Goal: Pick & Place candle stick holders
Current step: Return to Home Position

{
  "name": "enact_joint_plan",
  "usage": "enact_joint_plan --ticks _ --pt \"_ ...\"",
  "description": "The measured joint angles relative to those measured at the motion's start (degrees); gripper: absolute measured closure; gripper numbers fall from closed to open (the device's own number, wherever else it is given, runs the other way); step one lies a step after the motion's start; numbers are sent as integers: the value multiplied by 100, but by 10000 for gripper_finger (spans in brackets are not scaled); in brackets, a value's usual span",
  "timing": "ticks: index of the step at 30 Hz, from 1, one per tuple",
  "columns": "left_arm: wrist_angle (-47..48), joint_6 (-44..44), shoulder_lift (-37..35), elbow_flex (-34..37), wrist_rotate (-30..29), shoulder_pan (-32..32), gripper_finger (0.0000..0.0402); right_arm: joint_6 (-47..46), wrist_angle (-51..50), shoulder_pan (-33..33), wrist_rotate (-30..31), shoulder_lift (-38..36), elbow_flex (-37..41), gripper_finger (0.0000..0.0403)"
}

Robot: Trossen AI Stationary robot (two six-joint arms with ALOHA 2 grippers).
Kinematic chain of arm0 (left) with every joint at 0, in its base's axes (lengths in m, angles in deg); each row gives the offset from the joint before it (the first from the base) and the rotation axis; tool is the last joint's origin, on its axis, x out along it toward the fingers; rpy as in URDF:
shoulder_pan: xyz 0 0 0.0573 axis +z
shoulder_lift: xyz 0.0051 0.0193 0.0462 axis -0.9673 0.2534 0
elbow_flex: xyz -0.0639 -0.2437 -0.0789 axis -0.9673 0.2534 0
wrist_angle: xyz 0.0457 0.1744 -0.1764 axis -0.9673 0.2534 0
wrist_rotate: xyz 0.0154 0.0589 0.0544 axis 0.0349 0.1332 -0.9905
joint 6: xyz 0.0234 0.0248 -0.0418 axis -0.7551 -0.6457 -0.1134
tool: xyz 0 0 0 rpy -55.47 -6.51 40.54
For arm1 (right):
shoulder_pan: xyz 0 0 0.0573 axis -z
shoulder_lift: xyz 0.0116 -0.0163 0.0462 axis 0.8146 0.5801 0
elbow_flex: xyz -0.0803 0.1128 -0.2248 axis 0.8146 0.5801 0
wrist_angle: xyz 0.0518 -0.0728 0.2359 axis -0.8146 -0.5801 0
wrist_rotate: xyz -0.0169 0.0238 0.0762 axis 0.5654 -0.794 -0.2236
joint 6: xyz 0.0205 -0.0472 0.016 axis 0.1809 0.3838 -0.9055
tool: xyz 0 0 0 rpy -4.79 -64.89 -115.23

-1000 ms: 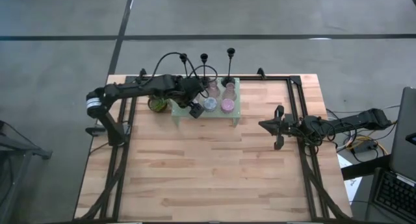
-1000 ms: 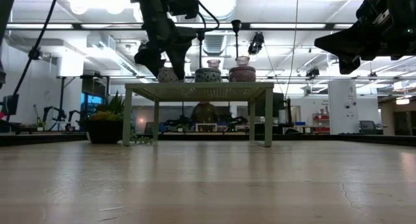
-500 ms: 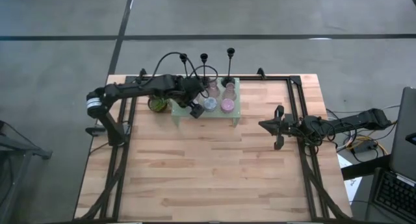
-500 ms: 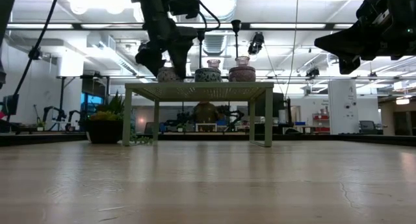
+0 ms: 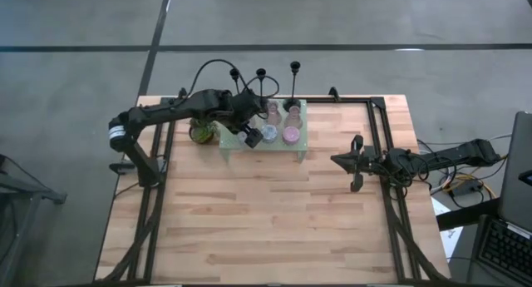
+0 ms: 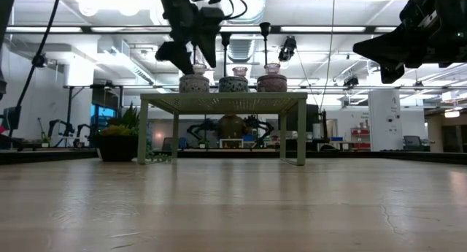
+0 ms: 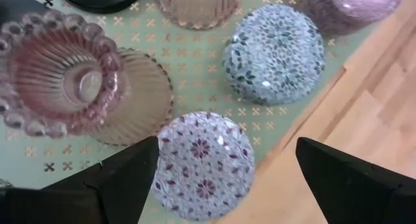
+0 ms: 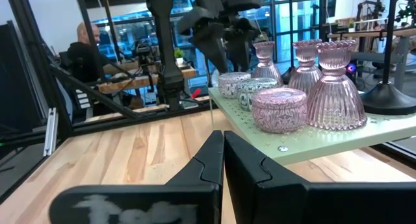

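Candle holders (image 5: pixel 290 135) all stand on the green shelf (image 6: pixel 222 100) at the far side of your counter (image 5: pixel 266 220). Three black candlesticks (image 5: pixel 294 81) rise along its back, with six short holders in front of them. In your left wrist view, a pale lavender holder (image 7: pixel 203 164) sits at the shelf's front edge. A blue holder (image 7: pixel 274 47) stands just beside it, and a dusty pink holder (image 7: pixel 351 2) is beyond that. Behind them are a beaded pink glass (image 7: pixel 62 74) and two ribbed pink glasses (image 7: pixel 140 97).

Your left gripper (image 7: pixel 225 149) hovers straight above the lavender holder. Its fingers (image 7: pixel 104 185) are released, spread to either side of it and grasping nothing. The low view shows it hanging clear of the holder's top. A potted plant (image 5: pixel 200 133) stands just beside the shelf on the left arm's side.

Your right gripper (image 8: pixel 219 143) waits over the counter's right side, well apart from the shelf, with its fingers clenched together on nothing. A person (image 8: pixel 88 45) sits in the room behind.
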Motion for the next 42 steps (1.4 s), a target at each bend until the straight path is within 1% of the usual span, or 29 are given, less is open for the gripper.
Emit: enact_joint_plan --ticks 5,7,10,13,19,23,25,28,30,32,33,35,36,37,40,42 --pt "26 13 -108 21 244 -14 35 0 1 1 0 0 0 394" --pt "13 22 -140 23 251 -46 39 0 1 -1 0 0 0 394" --pt "0 -107 -146 25 235 -149 63 0 0 -1 0 0 0 394" --pt "-100 -173 -146 25 236 -283 112 0 2 -1 0 0 0 394" --pt "-208 -233 -148 27 145 -539 237 0 1 0 0 0 0 394" --pt "-213 -376 -220 49 52 -925 315 0 1 -1 0 0 0 394" --pt "-440 -590 -382 138 5 -1243 346 0 0 1 0 0 0 394" --pt "-1362 -794 -788 584 -223 -1830 385 0 0 1 0 0 0 394" --pt "-2145 -850 -1115 1101 -476 -2231 396 0 0 -1 0 0 0 394" --pt "-2930 -971 -1494 1728 -936 -2601 392 0 0 0 0 -7 0 394" --pt "-3228 -1186 -1680 2025 -1241 -2763 388 0 0 -1 0 -4 0 394" --pt "-3407 -1773 -2069 2605 -1873 -2989 380 0 -1 -1 1 -9 0 394" --pt "-3402 -1948 -2267 2894 -2135 -3074 376 0 0 0 0 -9 0 394" --pt "-3427 -1922 -2432 3180 -2297 -3165 373 0 0 -1 0 -9 0 394" --pt "-4037 -1448 -2901 3991 -2453 -3326 369 0 0 -1 0 -9 0 394" --pt "-4596 -1408 -3211 4443 -2320 -3369 369 0 0 1 0 -9 0 394"
